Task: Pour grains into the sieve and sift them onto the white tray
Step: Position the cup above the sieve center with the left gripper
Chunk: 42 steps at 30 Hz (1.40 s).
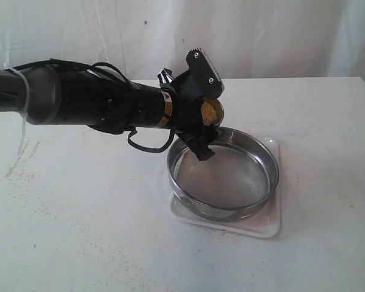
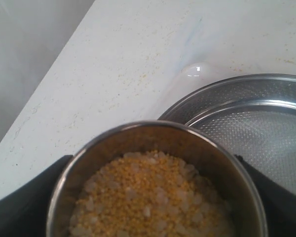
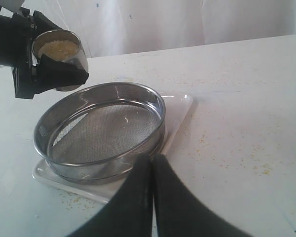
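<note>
- Exterior view: left gripper point(image 1: 205, 107) is clamped on a small steel cup point(image 1: 211, 111), one finger on each side of it, jaws wide.
- Cup is tipped with its mouth turned partly sideways, and it hangs over the sieve point(image 1: 267, 159) at the rim nearest the left arm point(image 1: 79, 97).
- Grains point(image 1: 210, 110) show as a yellow patch in the cup mouth.
- Sieve sits flat inside the white tray point(image 1: 255, 228); the tray's edge and corners stick out around it. The tray rests on the worktop point(image 1: 79, 231), right of centre.
- Left wrist view: cup point(image 2: 153, 129) fills the foreground, loaded with grains point(image 2: 153, 197), golden mixed with paler bits. Sieve rim point(image 2: 246, 81) is just beyond the cup lip, and one glossy tray corner point(image 2: 195, 71) pokes out behind it.
- Right wrist view: right gripper point(image 3: 153, 197) is clenched, fingers pressed together with nothing between them. It sits close to the near side of the sieve point(image 3: 101, 163) and tray point(image 3: 180, 106).
- Same view: left gripper point(image 3: 49, 66) holds the cup point(image 3: 74, 54) above the sieve's far rim, grains point(image 3: 58, 48) visible on top.
- Stray yellow specks are scattered over the worktop point(image 3: 246, 123) around the tray.
</note>
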{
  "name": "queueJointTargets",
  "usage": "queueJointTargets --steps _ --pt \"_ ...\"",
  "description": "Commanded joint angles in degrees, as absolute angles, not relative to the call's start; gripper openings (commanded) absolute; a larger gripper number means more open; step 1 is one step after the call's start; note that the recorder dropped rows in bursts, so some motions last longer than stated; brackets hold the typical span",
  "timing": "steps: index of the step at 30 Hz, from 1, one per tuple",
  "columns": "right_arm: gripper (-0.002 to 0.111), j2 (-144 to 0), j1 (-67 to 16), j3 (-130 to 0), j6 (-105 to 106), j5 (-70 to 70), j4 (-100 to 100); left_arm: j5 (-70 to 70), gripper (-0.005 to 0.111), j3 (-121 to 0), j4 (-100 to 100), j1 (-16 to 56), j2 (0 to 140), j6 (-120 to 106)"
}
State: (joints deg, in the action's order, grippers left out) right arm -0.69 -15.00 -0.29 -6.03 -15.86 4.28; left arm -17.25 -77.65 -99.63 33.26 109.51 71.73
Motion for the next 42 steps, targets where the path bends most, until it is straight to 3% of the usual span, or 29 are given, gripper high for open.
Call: queueJointTargets --steps 1,27,42 --pt "0.0 -0.55 -15.31 0.0 -6.14 -15.37 4.37 -17.11 0.0 -78.16 -99.95 33.35 108.74 69.62" --pt "0.0 -0.55 -15.31 0.0 -6.14 -15.37 4.37 -19.85 0.0 -77.79 -99.95 33.35 108.74 69.7" --pt "0.0 -0.55 -15.31 0.0 -6.14 -15.37 4.37 -17.77 0.0 -77.71 -81.23 35.52 108.74 49.43"
